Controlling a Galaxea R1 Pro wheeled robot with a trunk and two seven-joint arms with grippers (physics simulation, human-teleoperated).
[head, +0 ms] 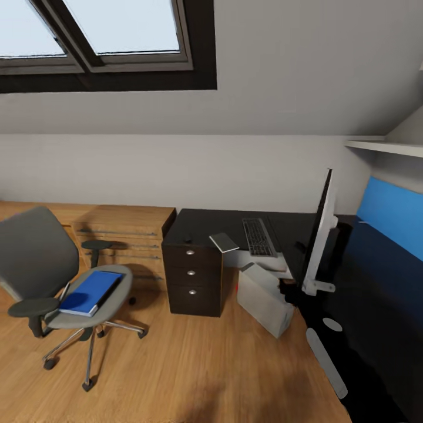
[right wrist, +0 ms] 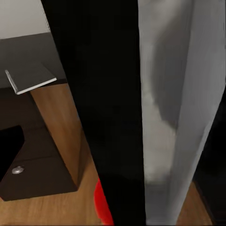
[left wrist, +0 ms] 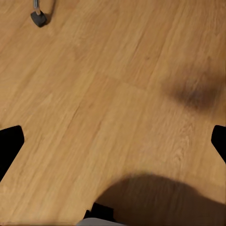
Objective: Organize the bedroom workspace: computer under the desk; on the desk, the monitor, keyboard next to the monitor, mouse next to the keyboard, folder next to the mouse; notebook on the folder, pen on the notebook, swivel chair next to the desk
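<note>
Blue folder [head: 91,292] lies flat on the swivel chair [head: 53,276] seat, lower left of head frame: light, stiff, slick, so I'd pinch its near edge; can't tell either tool's opening.

Left claw [left wrist: 113,141] — two fingers [left wrist: 9,147], flat matt black, angular, each cut to a blunt slanted tip; no markings, screws or cables seen. At its root, a black block [left wrist: 100,211] over a pale grey rounded housing [left wrist: 101,222]. Right finger [right wrist: 10,141] — same matt black, same slanted cut, plain surface.
</note>
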